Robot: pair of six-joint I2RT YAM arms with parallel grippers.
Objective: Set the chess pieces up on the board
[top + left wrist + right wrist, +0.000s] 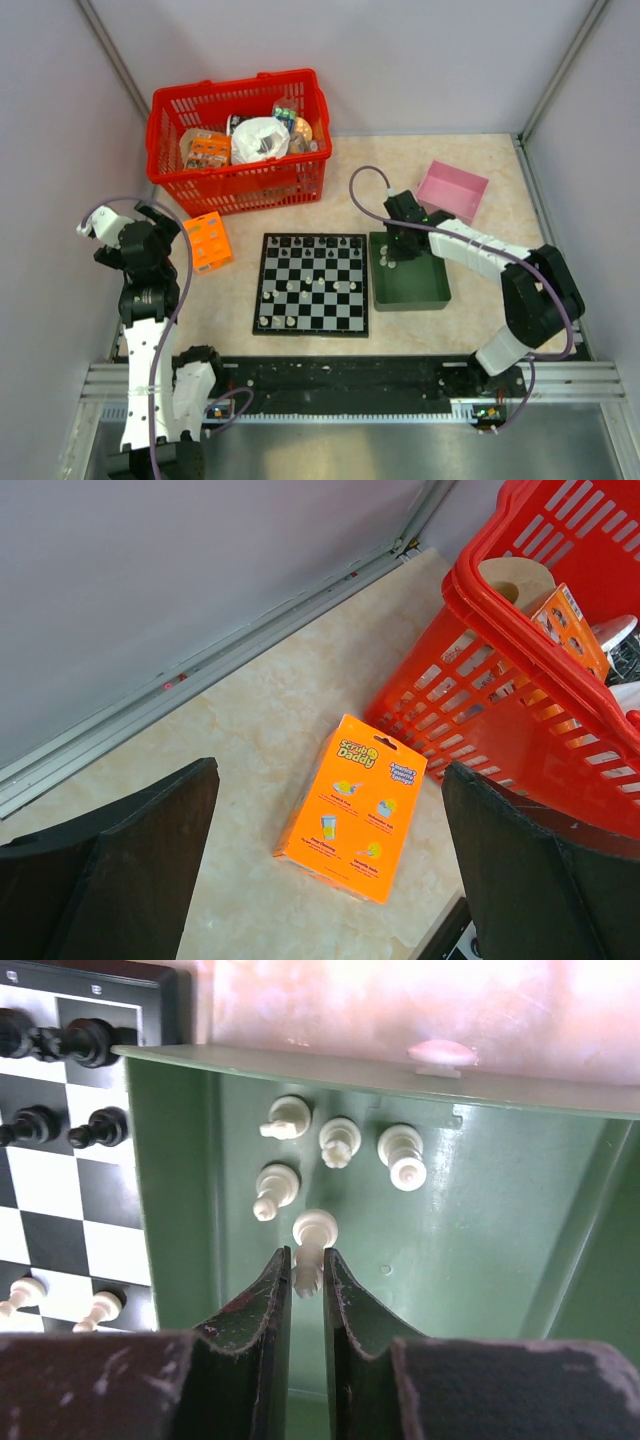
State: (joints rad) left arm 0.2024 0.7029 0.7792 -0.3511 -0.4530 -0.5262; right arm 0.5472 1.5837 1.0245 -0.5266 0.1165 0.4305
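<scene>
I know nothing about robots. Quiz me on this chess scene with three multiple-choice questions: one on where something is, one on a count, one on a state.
1. Where does the right hand reach?
A) over the board
B) into the green tray
C) to the orange box

2. How many white pieces are in that tray, counting any being gripped?
A) two
B) nine
C) five

3. The left hand is:
A) open and empty
B) gripping the orange box
C) gripping a white piece

Answers:
1 B: its fingers sit between the tray's walls, beside the board.
2 C: four lie loose and one sits pinched between the fingers.
3 A: its fingers stand wide apart with nothing between them; the orange box lies beyond, untouched.
</scene>
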